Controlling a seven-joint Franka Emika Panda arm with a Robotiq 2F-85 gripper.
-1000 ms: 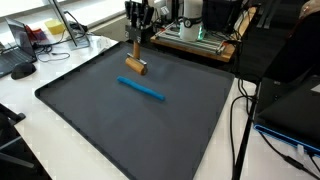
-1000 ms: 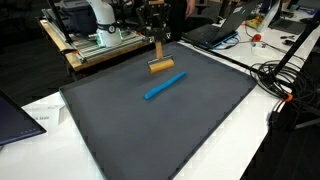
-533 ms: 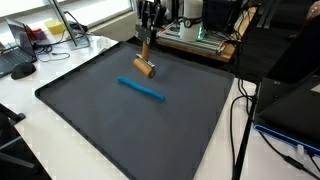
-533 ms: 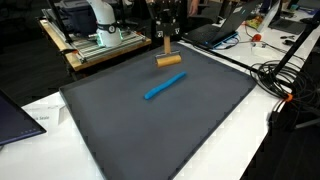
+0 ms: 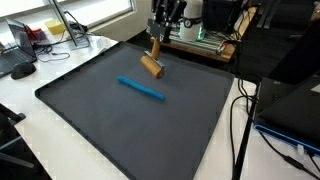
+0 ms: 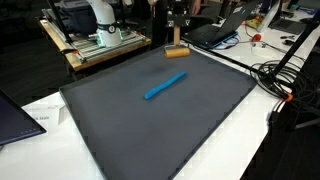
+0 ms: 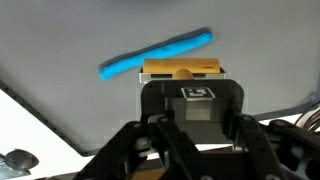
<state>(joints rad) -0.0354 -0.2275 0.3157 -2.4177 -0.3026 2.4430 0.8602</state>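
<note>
Roller (image 5: 152,64) hangs by its handle from the end effector (image 5: 160,32), clamped tight, above the mat's (image 5: 120,130) far edge, apart from the blue stick (image 5: 140,89). Carrying it well likely means slow, level motion without swing.

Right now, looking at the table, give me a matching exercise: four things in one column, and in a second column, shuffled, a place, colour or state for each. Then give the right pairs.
Column one:
1. wooden roller
2. blue stick
3. hand
4. mat

Column two:
A. lying flat on the mat, touched by nothing
B. shut
C. gripped by its handle, head hanging down
D. dark grey, spread over the white table

Pairs: 1-C, 2-A, 3-B, 4-D
</note>
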